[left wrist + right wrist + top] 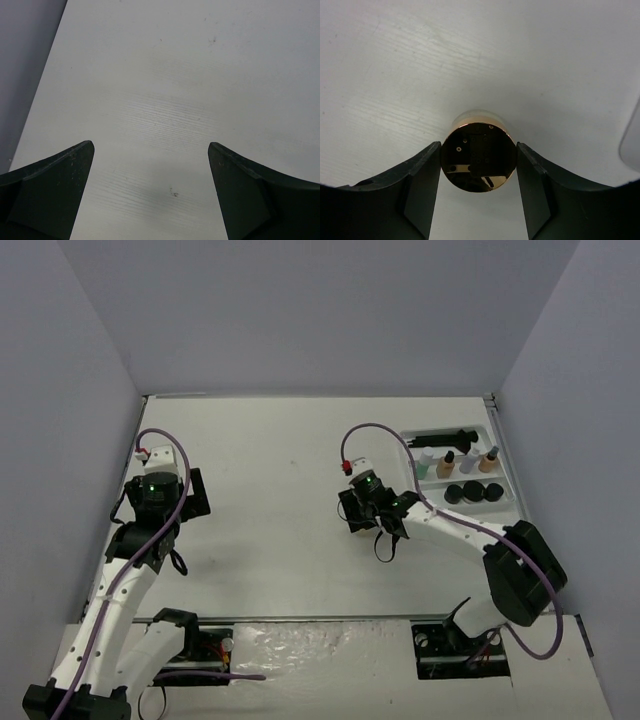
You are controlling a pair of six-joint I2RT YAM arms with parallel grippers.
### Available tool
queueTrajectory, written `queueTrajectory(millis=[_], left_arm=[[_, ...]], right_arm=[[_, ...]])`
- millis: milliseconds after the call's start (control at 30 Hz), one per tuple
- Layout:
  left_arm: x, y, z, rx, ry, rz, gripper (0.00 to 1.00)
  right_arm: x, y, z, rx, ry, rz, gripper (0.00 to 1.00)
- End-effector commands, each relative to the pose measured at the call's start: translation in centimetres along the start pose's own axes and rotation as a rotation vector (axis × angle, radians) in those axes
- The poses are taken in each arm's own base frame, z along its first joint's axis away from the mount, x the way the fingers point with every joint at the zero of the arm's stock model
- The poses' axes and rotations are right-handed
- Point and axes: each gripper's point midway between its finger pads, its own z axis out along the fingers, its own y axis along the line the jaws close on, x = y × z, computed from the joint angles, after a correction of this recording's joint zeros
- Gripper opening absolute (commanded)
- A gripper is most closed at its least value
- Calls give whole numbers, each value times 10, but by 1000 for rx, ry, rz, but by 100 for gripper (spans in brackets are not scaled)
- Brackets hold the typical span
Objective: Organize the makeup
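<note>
The tan jar (477, 160), shiny-lidded, stands upright between the fingers of the right gripper (479, 146), which press on both its sides: a closed hold. Under it lies the white table (270, 470), faintly grained, with plain grey walls (300, 310) on three sides. Beyond this gripper and off to its right sits the white tray (507, 478), holding brushes (440, 438), four small bottles (447, 464) and three black jars (474, 491); nothing lies between. Well off to its left, the left gripper (150, 144) hangs spread wide over bare table, gripping nothing.
</note>
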Motion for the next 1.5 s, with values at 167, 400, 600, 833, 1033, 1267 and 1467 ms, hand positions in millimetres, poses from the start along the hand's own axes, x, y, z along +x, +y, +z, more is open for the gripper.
queueTrajectory(millis=[167, 400, 600, 833, 1033, 1267, 1467], left_arm=[[-26, -3, -5, 23, -87, -20, 97], [-26, -5, -6, 36, -91, -17, 97], [-27, -5, -7, 35, -101, -8, 97], [-28, -5, -9, 37, -109, -1, 97], [-28, -7, -9, 44, -108, 2, 97], [-23, -14, -6, 57, -85, 21, 97], [-19, -28, -11, 92, -79, 51, 97]], right_arm=[[-56, -129, -51, 281, -259, 408, 0], [-44, -187, -38, 362, -229, 643, 0], [-40, -210, -20, 395, -207, 709, 0], [-24, -212, 5, 399, -154, 723, 4], [-17, -214, 9, 417, -144, 703, 55], [-38, -216, -15, 418, -219, 692, 96], [-58, -212, -62, 404, -319, 641, 100]])
